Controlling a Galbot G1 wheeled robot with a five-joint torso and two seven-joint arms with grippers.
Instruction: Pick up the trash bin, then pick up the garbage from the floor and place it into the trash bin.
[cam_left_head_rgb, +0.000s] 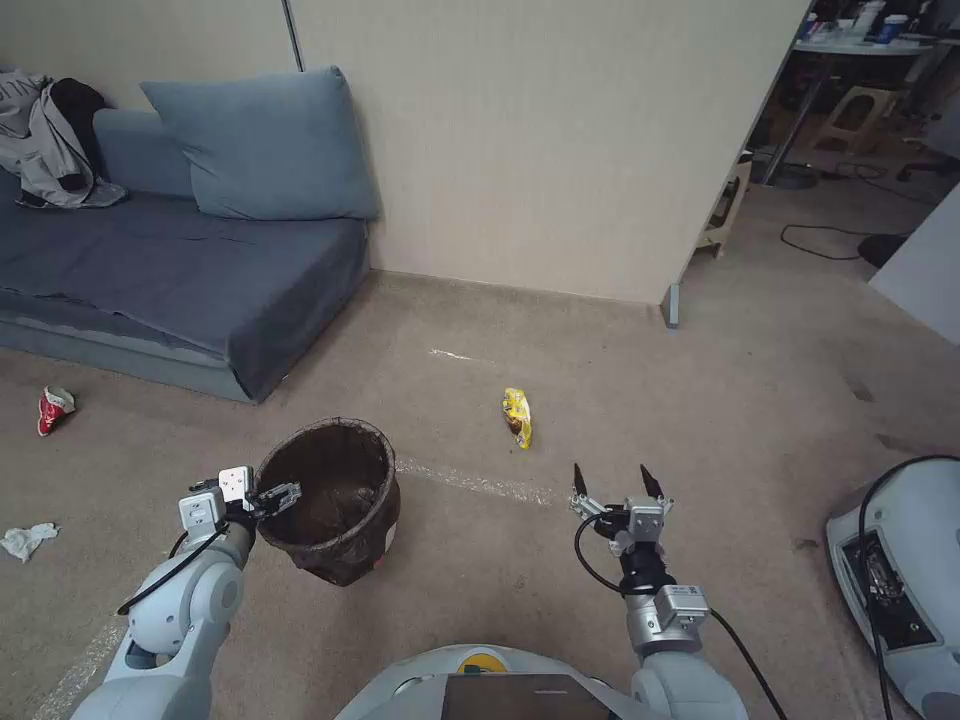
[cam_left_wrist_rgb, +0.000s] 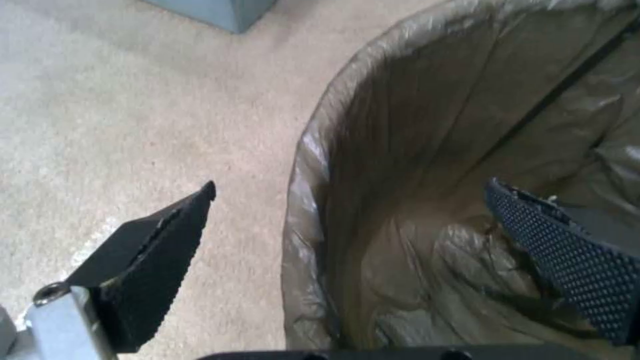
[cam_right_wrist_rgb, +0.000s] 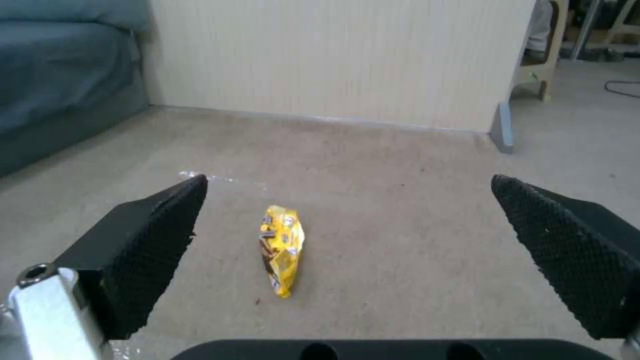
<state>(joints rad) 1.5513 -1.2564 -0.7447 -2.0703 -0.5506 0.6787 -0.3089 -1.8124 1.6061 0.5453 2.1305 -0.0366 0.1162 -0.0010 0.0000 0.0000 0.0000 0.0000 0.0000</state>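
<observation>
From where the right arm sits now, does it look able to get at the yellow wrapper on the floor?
Probably yes. The right pincer is open and aimed at the yellow wrapper, with only bare carpet between them. The trash bin stands off to the side at the left pincer, out of the way.

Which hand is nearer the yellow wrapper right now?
Right. The right hand sits open just short of the yellow wrapper, aimed at it; the left hand is farther off, straddling the trash bin rim.

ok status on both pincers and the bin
Left pincer open, straddling trash bin rim. Right pincer open, facing yellow wrapper on carpet. Nothing in the way.
</observation>
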